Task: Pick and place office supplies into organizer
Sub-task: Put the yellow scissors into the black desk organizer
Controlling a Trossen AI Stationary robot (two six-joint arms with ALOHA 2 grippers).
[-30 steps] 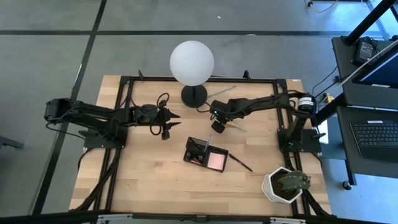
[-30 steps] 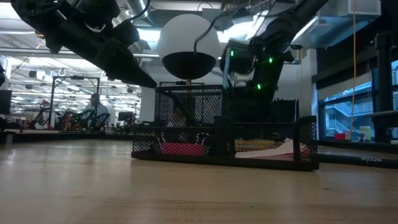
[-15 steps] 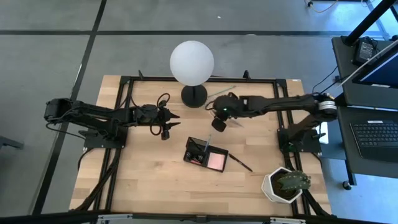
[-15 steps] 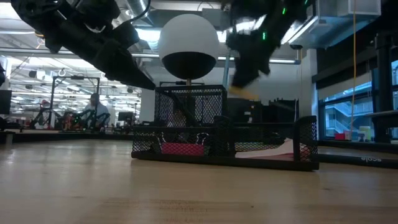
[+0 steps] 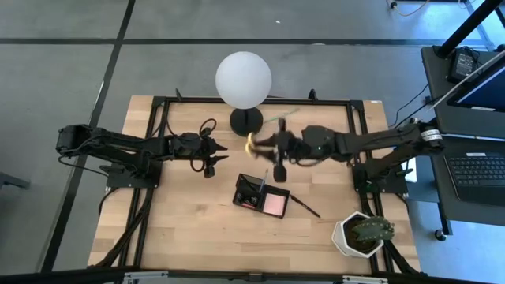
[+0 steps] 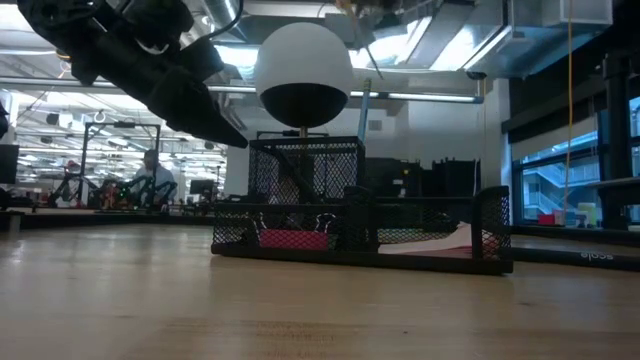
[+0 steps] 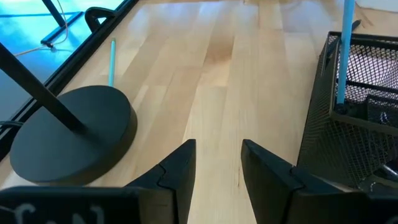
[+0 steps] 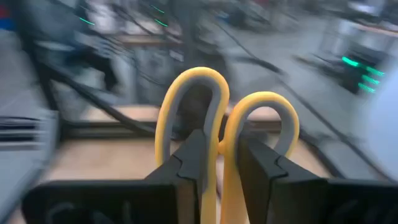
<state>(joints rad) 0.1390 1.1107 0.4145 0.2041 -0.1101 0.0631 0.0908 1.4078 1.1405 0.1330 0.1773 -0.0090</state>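
Scissors with yellow handles (image 8: 224, 134) are pinched between the two dark fingers of the right gripper (image 8: 221, 165), which is closed on them. In the high view this right gripper (image 5: 278, 150) is up in the air near the middle of the light wooden table (image 5: 189, 229), just in front of the lamp's round black base (image 5: 246, 121), and the yellow loops (image 5: 251, 143) stick out toward the left arm. The picture is blurry there.

The left gripper (image 7: 214, 168) hangs over the table's left half with its fingers apart and nothing between them. In the high view it (image 5: 215, 154) points at the scissors but does not touch them.

The low black mesh tray with two boxes (image 5: 260, 195) sits near the middle of the table, closer to the front edge. A pink square pad of sticky notes (image 5: 274, 203) lies in one box, and small black clips (image 6: 322, 222) can be seen through the mesh. A thin pen (image 7: 343, 56) stands up in the tray. A thin dark pen (image 5: 306, 207) lies on the table just beside the tray, toward the right edge. A thin green stick (image 5: 282, 115) lies near the back edge by the white globe lamp (image 5: 243, 79). A potted plant in a white pot (image 5: 361, 233) sits at the front right corner.

No writing or labels can be read.
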